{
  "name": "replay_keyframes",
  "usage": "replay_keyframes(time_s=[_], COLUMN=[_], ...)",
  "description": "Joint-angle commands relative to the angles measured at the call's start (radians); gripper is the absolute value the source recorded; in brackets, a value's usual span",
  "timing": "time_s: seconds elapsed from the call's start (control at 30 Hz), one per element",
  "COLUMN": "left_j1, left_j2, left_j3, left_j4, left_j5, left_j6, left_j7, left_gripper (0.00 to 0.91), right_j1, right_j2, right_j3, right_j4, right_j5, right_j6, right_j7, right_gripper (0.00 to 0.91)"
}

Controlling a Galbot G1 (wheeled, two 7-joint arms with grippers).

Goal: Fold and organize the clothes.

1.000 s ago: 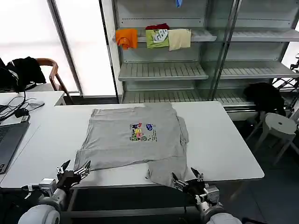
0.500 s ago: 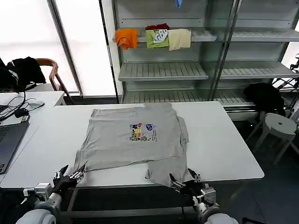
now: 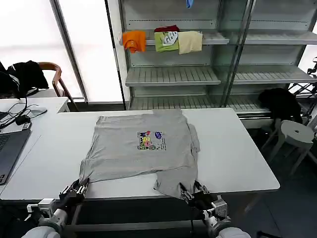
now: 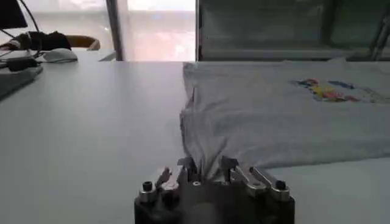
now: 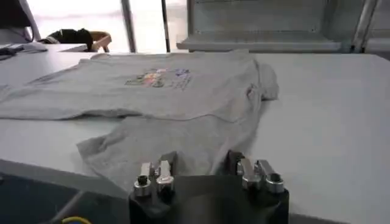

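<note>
Head view: I see the grey T-shirt (image 3: 141, 151) lying flat, print side up, across the middle of the white desk (image 3: 237, 153), its small multicoloured chest print (image 3: 150, 140) near the centre. One part of the shirt (image 3: 173, 181) reaches the near desk edge on my right side; the shirt's near left corner (image 3: 85, 171) sits close to the near edge on my left. My left gripper (image 3: 75, 190) is low at the near desk edge, right at that left corner. In the left wrist view, its fingers (image 4: 186, 165) are closed on the shirt's corner, with a ridge of shirt fabric (image 4: 201, 143) rising just in front of them. My right gripper (image 3: 194, 191) is at the near edge by the hanging grey fabric. In the right wrist view, its fingers (image 5: 166, 165) are shut, with the shirt's edge (image 5: 158, 146) lying just ahead of them. Folded coloured garments (image 3: 163, 39) sit on a shelf behind the desk.
</note>
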Motion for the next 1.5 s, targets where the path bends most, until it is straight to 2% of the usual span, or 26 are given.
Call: replay_keyframes(time_s=[0.03, 0.17, 0.3, 0.63, 0.87, 1.17, 1.5], left_j1=[-0.005, -0.042, -0.107, -0.298, -0.405, -0.475, -0.509], left_j2=[-0.001, -0.008, -0.011, -0.037, -0.055, -0.049, -0.053], left_j3=[0.005, 0.001, -0.018, 0.009, 0.039, 0.052, 0.065], left_j4=[0.005, 0.008, 0.008, 0.083, 0.153, 0.263, 0.38], left_j5=[-0.016, -0.086, -0.175, -0.211, -0.166, -0.093, -0.037], left_j6=[-0.029, -0.092, -0.099, -0.069, -0.036, -0.041, -0.076], left_j7=[0.001, -0.027, -0.024, -0.014, -0.017, -0.007, 0.0], left_gripper=[0.01, 0.01, 0.01, 0.01, 0.01, 0.01, 0.01], right_j1=[0.003, 0.018, 0.087, 0.326, 0.567, 0.737, 0.796], right_j2=[0.004, 0.014, 0.032, 0.051, 0.067, 0.098, 0.115], right_j3=[0.004, 0.009, 0.019, 0.037, 0.005, 0.0, 0.01], right_j4=[0.007, 0.017, -0.004, -0.149, -0.309, -0.568, -0.713], right_j5=[0.035, 0.089, 0.097, 0.117, 0.124, 0.081, 0.012], right_j6=[0.026, 0.079, 0.126, 0.091, 0.049, 0.071, 0.106], right_j7=[0.015, 0.037, 0.056, 0.071, 0.092, 0.071, 0.021], right_gripper=[0.0, 0.0, 0.0, 0.0, 0.0, 0.0, 0.0])
